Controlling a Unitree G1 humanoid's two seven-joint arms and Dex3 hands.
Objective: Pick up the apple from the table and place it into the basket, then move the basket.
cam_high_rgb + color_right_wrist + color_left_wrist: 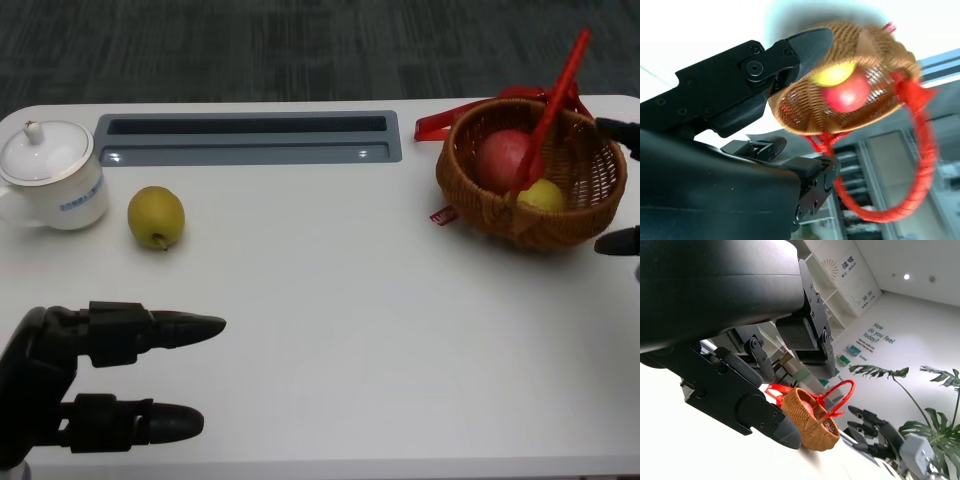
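The red apple (pixel 505 158) lies inside the wicker basket (pixel 530 215) at the table's far right, next to a small yellow fruit (pixel 543 193). The basket's red handle (pixel 555 95) stands up over it. My right hand (pixel 622 240) is at the basket's right side, fingers spread apart; the left wrist view shows this hand (pixel 872 432) just short of the basket (pixel 810 427). In the right wrist view, a fingertip (pixel 807 40) reaches over the rim near the apple (pixel 847 95). My left hand (pixel 100 375) hovers above the table at the near left, fingers apart and holding nothing.
A yellow-green pear (pixel 155 217) sits left of centre. Beside it at the far left stands a white lidded cup (pixel 50 175). A grey recessed tray (pixel 250 138) runs along the table's back edge. Bare white tabletop (pixel 350 330) spans the middle.
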